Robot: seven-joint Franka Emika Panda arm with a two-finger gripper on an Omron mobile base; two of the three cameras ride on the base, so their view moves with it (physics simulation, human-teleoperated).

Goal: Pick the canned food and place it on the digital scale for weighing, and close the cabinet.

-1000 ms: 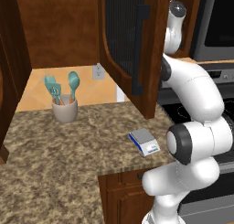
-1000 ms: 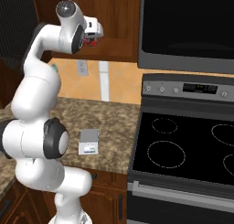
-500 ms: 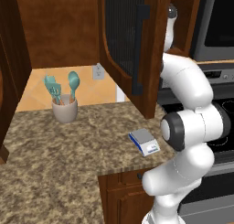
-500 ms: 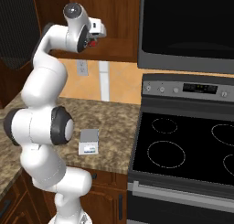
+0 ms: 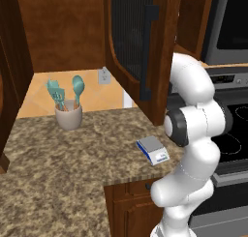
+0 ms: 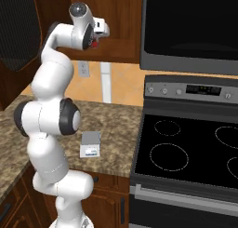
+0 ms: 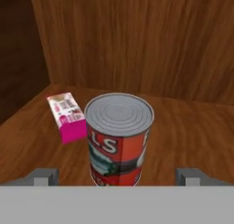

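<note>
Jaws stand wide apart on either side of the red-labelled cylindrical can with a silvery ribbed top (image 7: 119, 138), upright on the wooden shelf inside the reddish-brown wall cabinet (image 5: 145, 42); the two-finger gripper (image 7: 118, 176) should probably ease forward until the can sits centred between the tips, then close squarely on its sides. Just beside the can lies a small pink-and-white box (image 7: 66, 117), close enough to nudge. Well below the can, the flat grey-topped, blue-and-white digital scale (image 5: 153, 150) waits on the speckled counter, and the open door with its dark ribbed panel hangs in the likely way down.
</note>
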